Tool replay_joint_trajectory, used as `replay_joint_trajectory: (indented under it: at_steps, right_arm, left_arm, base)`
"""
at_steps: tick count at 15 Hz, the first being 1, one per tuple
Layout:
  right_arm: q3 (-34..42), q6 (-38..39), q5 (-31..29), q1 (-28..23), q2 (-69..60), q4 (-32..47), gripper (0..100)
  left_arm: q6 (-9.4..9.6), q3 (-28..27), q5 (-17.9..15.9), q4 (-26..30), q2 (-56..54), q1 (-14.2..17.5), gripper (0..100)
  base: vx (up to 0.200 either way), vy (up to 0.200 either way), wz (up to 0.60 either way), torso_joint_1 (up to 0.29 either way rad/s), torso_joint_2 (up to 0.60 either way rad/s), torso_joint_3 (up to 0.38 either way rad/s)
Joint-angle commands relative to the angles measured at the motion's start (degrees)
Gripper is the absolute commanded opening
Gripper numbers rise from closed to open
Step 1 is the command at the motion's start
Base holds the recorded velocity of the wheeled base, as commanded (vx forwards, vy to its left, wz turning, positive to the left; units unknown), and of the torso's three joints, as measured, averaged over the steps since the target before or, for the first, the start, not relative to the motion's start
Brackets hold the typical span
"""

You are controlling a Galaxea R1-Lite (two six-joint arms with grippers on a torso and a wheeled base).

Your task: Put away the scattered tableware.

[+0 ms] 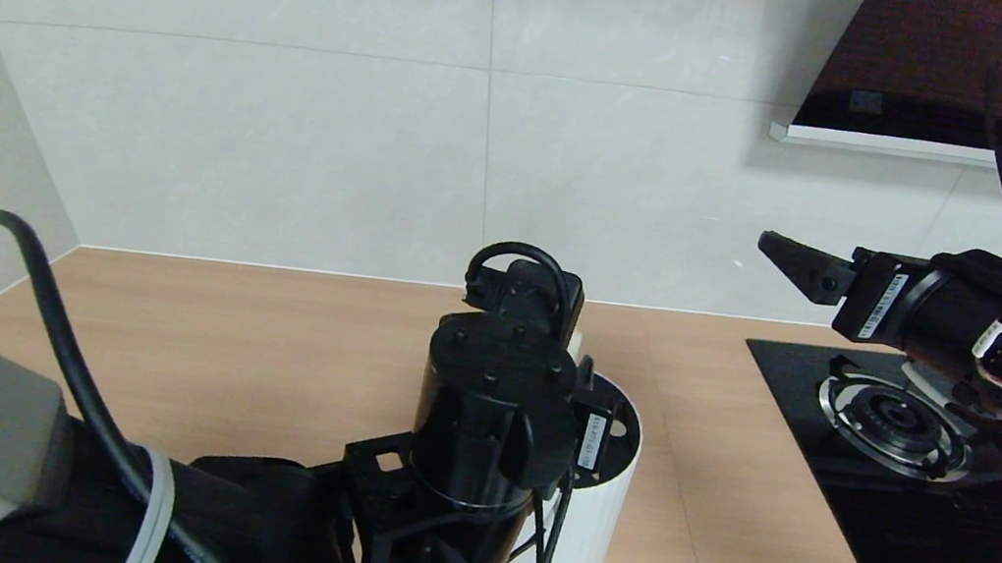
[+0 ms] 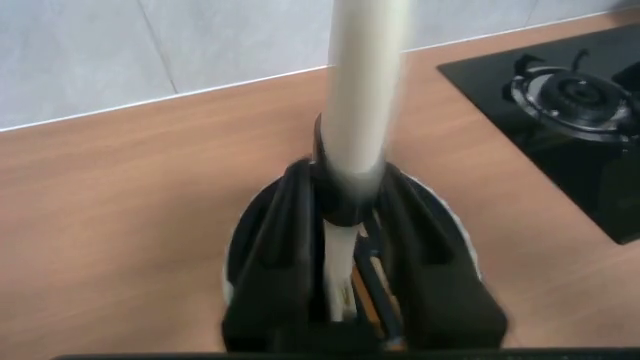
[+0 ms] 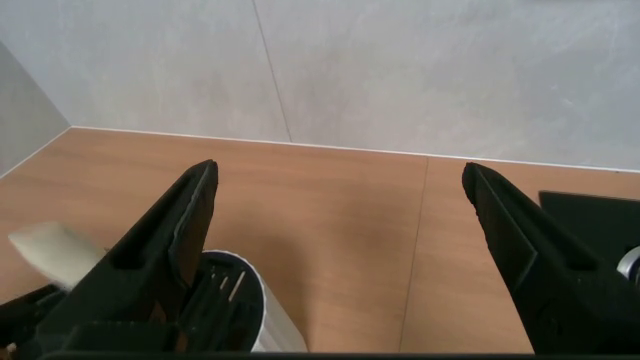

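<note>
The holder [image 1: 594, 524] is white, the utensil handle [image 2: 365, 90] cream. The desk [image 1: 252, 354] shows pale wood grain; the hob [image 1: 919, 543] is glossy black.

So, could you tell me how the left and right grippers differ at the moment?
The left gripper is opening around a white handle; the right gripper is open and empty. The left gripper points roughly level over the holder; the right gripper is raised, roughly level, over toward the hob. Both are black with two fingers.
</note>
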Motion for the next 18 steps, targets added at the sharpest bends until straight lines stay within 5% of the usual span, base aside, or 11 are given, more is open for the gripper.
replay_joint_trajectory:
  at_steps: [1, 8, 11, 13, 14, 18]
  right_arm:
    - [0.08, -0.01, -0.01, 0.03, 0.03, -0.02, 100]
    - [0.25, -0.01, 0.08, 0.03, -0.06, -0.2, 100]
    - [-0.01, -0.18, 0.08, -0.05, -0.41, -0.02, 100]
    - [0.16, -2.73, -0.28, -0.14, -0.67, -0.02, 100]
    - [0.6, -3.43, -0.36, -0.14, -1.73, 0.07, 100]
    - [5.79, -3.79, -2.65, -0.76, -8.32, -0.73, 100]
  left_arm:
    - [0.03, 0.17, 0.09, 0.04, -0.1, -0.27, 100]
    - [0.47, 0.08, 0.18, -1.63, -0.8, -0.27, 100]
    - [5.66, 1.57, 1.15, -4.0, -11.44, 1.4, 100]
    - [11.99, 2.72, 0.79, -4.97, -21.28, 6.58, 100]
    - [13.48, 2.72, 0.36, -5.06, -25.32, 8.61, 100]
    - [14.62, 7.37, -0.87, -4.18, -38.77, 16.69, 100]
  base:
    - [0.0, 0.0, 0.0, 0.0, 0.0, 0.0]
    - [0.0, 0.0, 0.0, 0.0, 0.0, 0.0]
    - [0.0, 0.0, 0.0, 0.0, 0.0, 0.0]
    - [0.0, 0.0, 0.0, 0.0, 0.0, 0.0]
    - [0.0, 0.0, 0.0, 0.0, 0.0, 0.0]
    - [0.0, 0.0, 0.0, 0.0, 0.0, 0.0]
